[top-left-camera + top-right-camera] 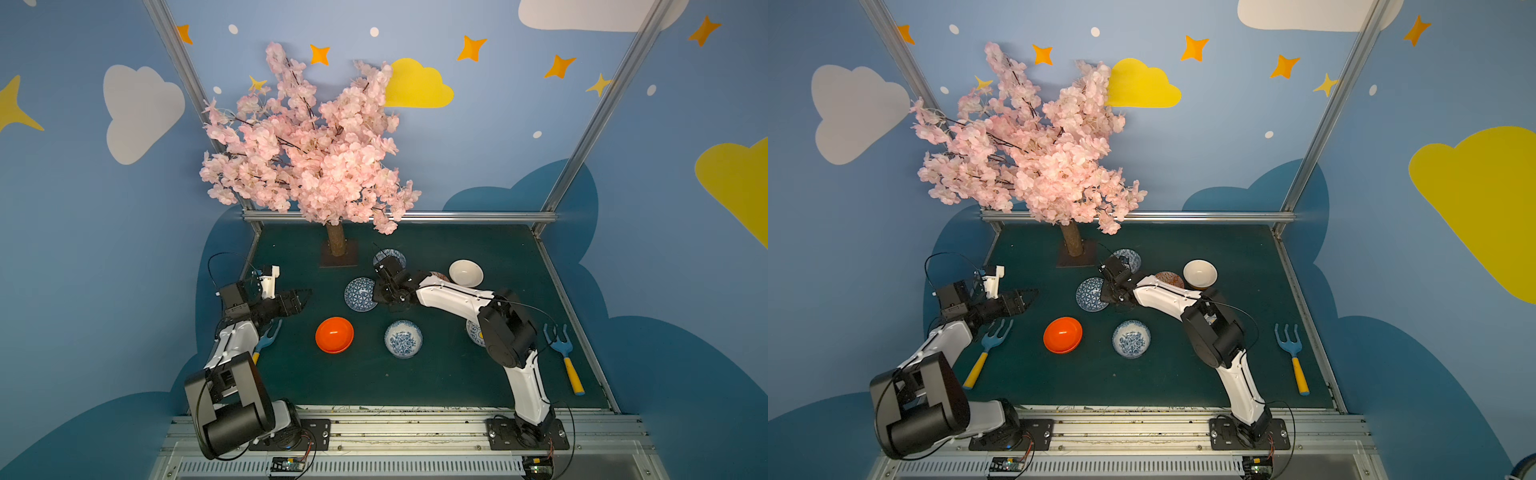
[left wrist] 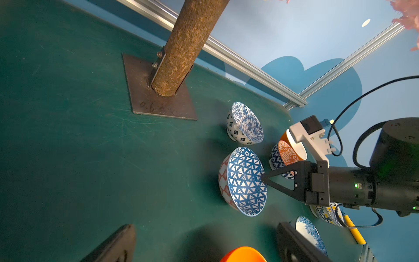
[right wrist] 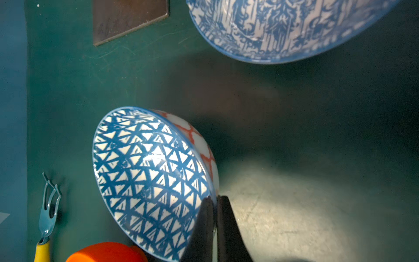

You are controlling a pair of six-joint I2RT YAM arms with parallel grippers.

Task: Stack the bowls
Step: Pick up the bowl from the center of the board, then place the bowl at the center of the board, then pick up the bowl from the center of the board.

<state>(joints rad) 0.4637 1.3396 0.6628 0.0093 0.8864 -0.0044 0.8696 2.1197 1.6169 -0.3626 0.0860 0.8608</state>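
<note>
The right gripper (image 3: 215,202) is pinching the near rim of the triangle-patterned bowl (image 1: 360,294), 1 finger inside and 1 outside against its orange lattice wall. That bowl is sitting mid-counter (image 1: 478,245), just in front of the tree trunk (image 1: 336,243). A blue floral bowl (image 2: 246,123) is standing behind it, the cream-white bowl (image 1: 466,273) farther right with an orange-patterned bowl (image 1: 1169,279) beside it. The glossy orange bowl (image 1: 334,335) and another blue-and-white bowl (image 1: 403,338) are resting nearer the front. The left gripper (image 1: 306,300) is hovering wide apart and empty at the left side.
</note>
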